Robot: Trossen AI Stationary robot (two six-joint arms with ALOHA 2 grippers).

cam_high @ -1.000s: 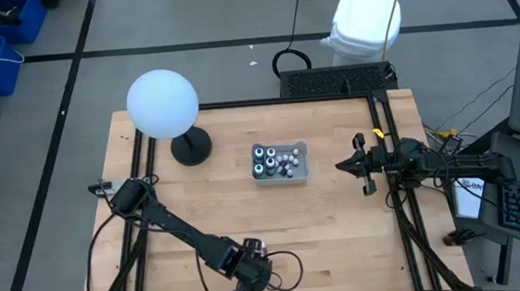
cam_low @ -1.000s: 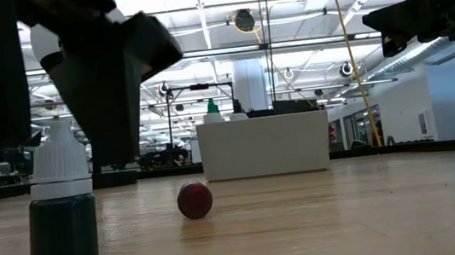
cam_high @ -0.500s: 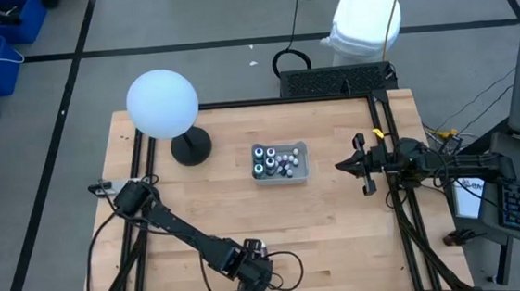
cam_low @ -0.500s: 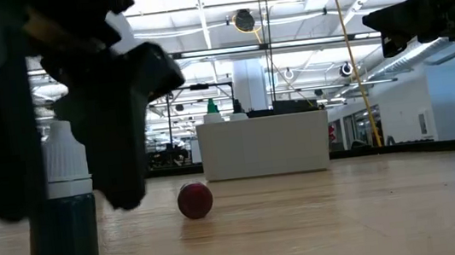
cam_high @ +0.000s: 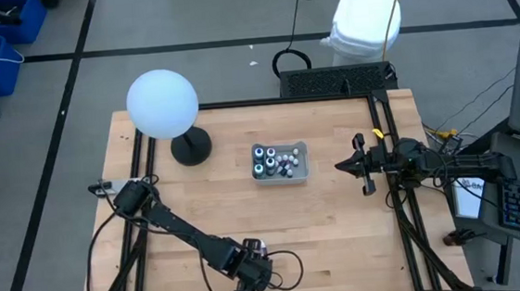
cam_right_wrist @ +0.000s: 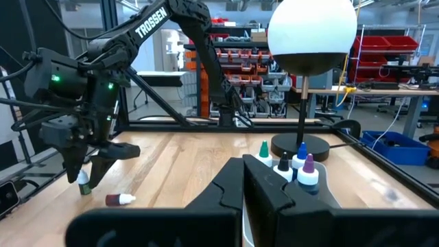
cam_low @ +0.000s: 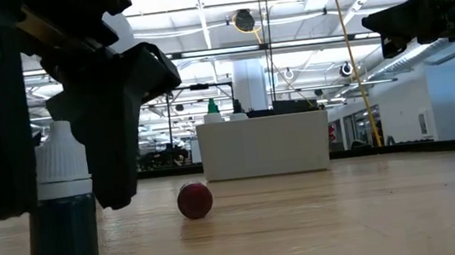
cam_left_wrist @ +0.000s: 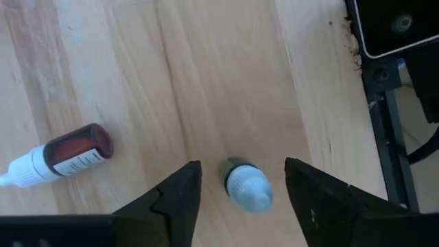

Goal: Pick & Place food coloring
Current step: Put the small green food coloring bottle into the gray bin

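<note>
My left gripper hangs low over the near edge of the pale, grained wooden tabletop, its two matte black fingers spread wide on either side of a small upright dark-green plastic bottle with a tapered white dropper cap; in the left wrist view the fingers flank it with bare wood showing on both sides, so nothing is gripped; the low view shows that same bottle standing on its flat base, a cylinder of dark liquid under a ribbed white neck, with my blocky fingers level with its cap. Just beside it lies a small reddish-brown bottle with a white label and white tip, tipped flat on its side on the wood; in the low view it shows end-on as a round red disc. Further along, near the tabletop's middle, the grey rectangular tray holds a cluster of tiny white-capped bottles. A white globe lamp on a round black base stands behind and to the left of the tray. My right gripper waits off the tray's right side, raised above the wood, its dark angular fingers pressed together and empty.
</note>
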